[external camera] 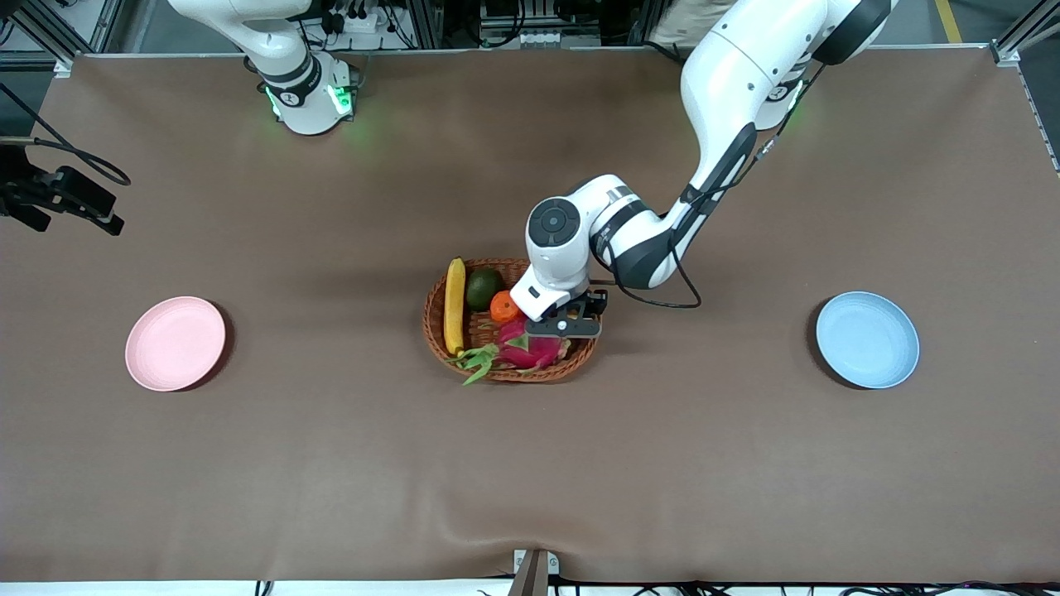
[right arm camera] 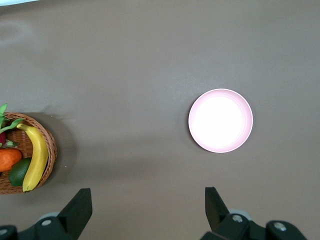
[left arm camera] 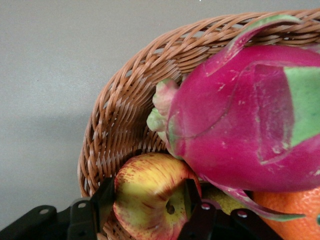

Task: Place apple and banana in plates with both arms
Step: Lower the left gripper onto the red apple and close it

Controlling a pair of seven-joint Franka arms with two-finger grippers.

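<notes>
The apple [left arm camera: 150,200], yellow with red streaks, lies in the wicker basket [left arm camera: 115,115] beside a dragon fruit; in the front view my left hand hides it. My left gripper [left arm camera: 148,192] is down in the basket [external camera: 435,331], closing on the apple with one finger on each side. The banana [external camera: 454,306] lies along the basket's edge toward the right arm's end, and also shows in the right wrist view [right arm camera: 36,157]. My right gripper [right arm camera: 147,200] is open and empty, high over bare table near the pink plate [right arm camera: 220,120]. The pink plate [external camera: 175,343] and blue plate [external camera: 867,339] are empty.
The basket also holds a pink dragon fruit [external camera: 530,352], an orange tangerine [external camera: 503,306] and a dark green fruit [external camera: 484,287]. The plates sit at the two ends of the brown table, the basket midway between them.
</notes>
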